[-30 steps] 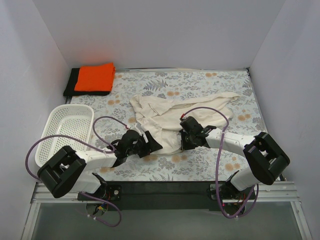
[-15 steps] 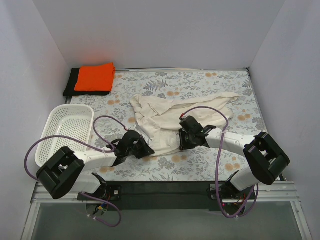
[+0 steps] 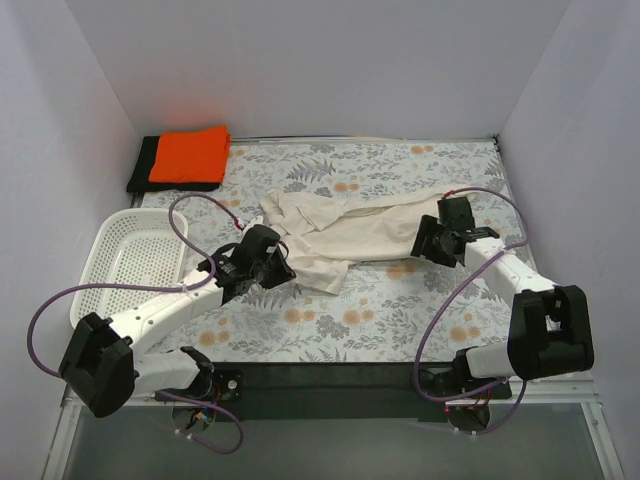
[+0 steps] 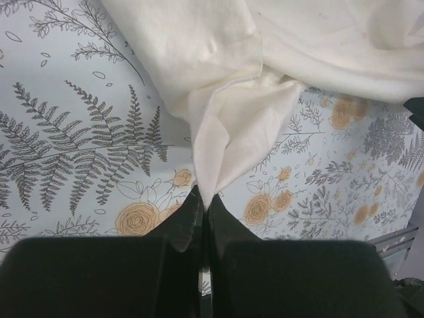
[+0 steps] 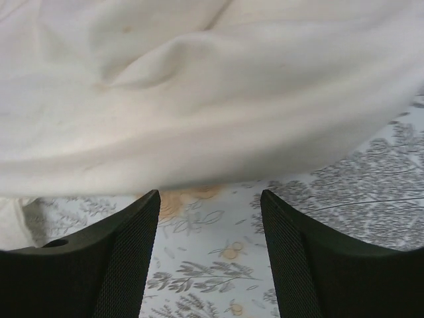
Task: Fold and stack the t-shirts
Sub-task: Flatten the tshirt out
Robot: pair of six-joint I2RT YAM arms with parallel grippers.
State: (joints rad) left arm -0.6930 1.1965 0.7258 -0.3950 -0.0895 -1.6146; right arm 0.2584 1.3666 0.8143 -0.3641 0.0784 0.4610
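A crumpled cream t-shirt (image 3: 350, 225) lies across the middle of the floral table. My left gripper (image 3: 282, 270) is shut on its near left edge; in the left wrist view a pinched fold of the cream t-shirt (image 4: 225, 152) rises out of the shut gripper (image 4: 204, 202). At the shirt's right end, my right gripper (image 3: 421, 246) stands open. In the right wrist view the cream t-shirt (image 5: 199, 99) lies just ahead of the open gripper (image 5: 211, 199), with nothing between the fingers. A folded orange t-shirt (image 3: 190, 153) rests on a black t-shirt (image 3: 138, 172) at the back left corner.
A white perforated basket (image 3: 130, 262) stands at the left, beside the left arm. White walls close in the table on the left, back and right. Purple cables loop over both arms.
The left gripper closed on the cream shirt's edge and lifted it. The right gripper opened, let go of the shirt and swung out to the right.
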